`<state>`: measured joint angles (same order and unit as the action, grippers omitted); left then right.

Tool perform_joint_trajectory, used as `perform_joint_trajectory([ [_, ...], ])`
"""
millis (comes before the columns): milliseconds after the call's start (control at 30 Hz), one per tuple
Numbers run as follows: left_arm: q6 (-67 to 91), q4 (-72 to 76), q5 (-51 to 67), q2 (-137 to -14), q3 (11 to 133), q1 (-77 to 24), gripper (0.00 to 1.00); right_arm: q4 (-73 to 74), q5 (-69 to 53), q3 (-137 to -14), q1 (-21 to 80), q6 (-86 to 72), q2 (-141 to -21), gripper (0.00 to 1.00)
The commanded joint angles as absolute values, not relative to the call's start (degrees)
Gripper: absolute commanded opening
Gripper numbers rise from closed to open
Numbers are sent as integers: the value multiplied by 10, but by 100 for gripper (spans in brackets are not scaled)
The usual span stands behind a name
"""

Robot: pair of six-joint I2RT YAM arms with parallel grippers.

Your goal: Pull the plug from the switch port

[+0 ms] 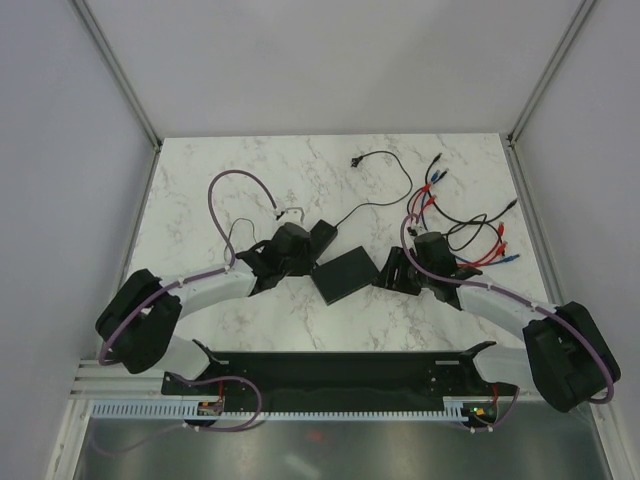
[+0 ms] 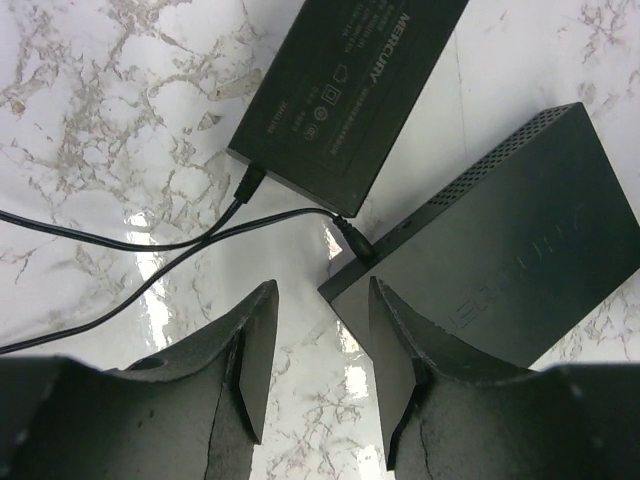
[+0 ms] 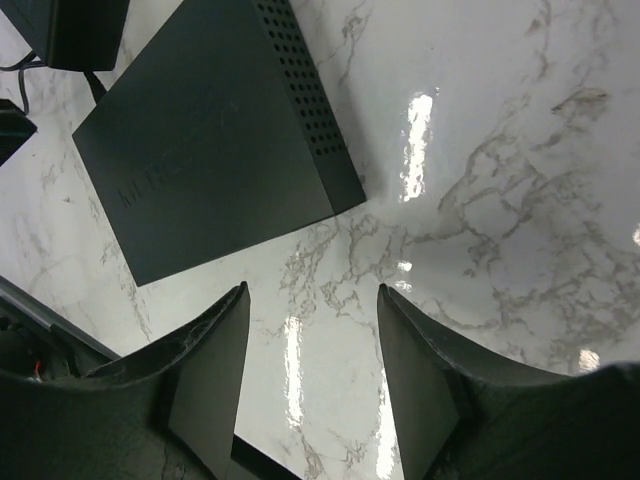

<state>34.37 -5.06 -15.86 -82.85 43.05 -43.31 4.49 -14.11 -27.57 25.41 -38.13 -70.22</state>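
Left gripper (image 2: 322, 290): jaws parted, nothing clasped, bare marble of the table (image 2: 120, 130) in the gap. Just ahead of the fingertips, near corner of the switch (image 2: 510, 260), flat on the marble, its near edge passing behind the finger on the view's right. A little beyond that corner, plug (image 2: 352, 240) seated in the switch's perforated side wall, thin cord (image 2: 150, 245) trailing away left of the tool. Farther ahead, power adapter (image 2: 340, 90), label up, only a narrow strip of marble between it and the switch. Open marble left of the fingers, crossed by two cords. Right gripper (image 3: 312, 292): jaws likewise parted and empty, glossy free marble between, ahead and to the right. Switch ahead-left there, apart from the fingertips, vented edge toward the open side. Beyond the right arm, loose coloured cables (image 1: 470, 225); far table edge well past everything.
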Motion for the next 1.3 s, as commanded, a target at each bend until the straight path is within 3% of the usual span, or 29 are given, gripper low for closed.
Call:
perform_joint_trajectory([
  [0, 320, -5, -128, -845, 453, -415, 49, -25, -167, -277, 263, -402, -727, 61],
  [700, 330, -26, -41, -930, 502, -403, 48, -76, -151, -317, 282, -422, -831, 61],
  [1267, 386, 24, 44, -904, 432, -447, 47, -39, -119, -413, 281, -389, -898, 61],
])
